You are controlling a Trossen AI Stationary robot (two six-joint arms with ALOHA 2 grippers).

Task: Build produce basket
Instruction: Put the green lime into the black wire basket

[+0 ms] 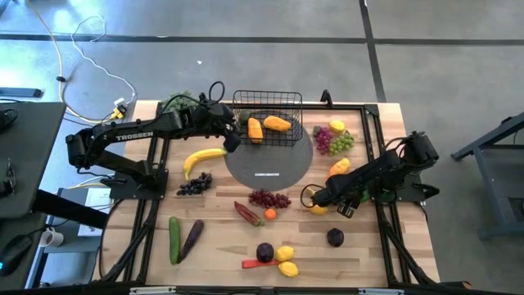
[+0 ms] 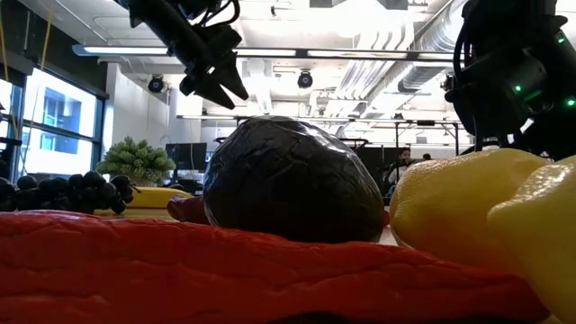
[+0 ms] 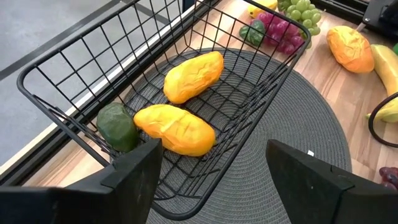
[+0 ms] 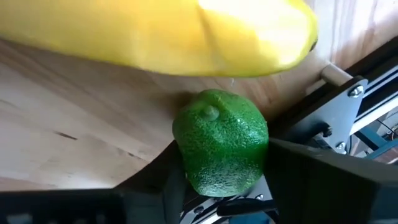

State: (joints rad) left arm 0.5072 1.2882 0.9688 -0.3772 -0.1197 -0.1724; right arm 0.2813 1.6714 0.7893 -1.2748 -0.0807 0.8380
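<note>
The black wire basket (image 1: 267,120) stands on the far part of a grey round mat (image 1: 270,168). It holds two orange-yellow fruits (image 3: 193,76) (image 3: 175,129) and a dark green one (image 3: 116,126). My left gripper (image 3: 214,180) hovers open above the basket's near left corner (image 1: 232,136) and touches nothing. My right gripper (image 1: 326,199) is low at the table's right, shut on a green lime (image 4: 221,149) that lies next to a yellow banana (image 4: 161,37). More produce lies scattered over the wooden table. My right gripper has the green lime pinched between its two fingers, one on each of its opposite sides (image 4: 186,155). The fingers slant down toward the table. The lime's stem end (image 4: 210,112) faces away from the gripper, toward the banana. Whether the lime is off the wood, I cannot tell.
On the table lie a banana (image 1: 202,157), dark grapes (image 1: 194,185), red grapes (image 1: 268,197), a cucumber (image 1: 173,239), an eggplant (image 1: 191,238), plums (image 1: 335,237), lemons (image 1: 285,254) and chillies (image 1: 248,213). Red and green grapes (image 1: 332,141) lie to the right of the basket. Black frame rails (image 1: 385,221) run along both sides.
</note>
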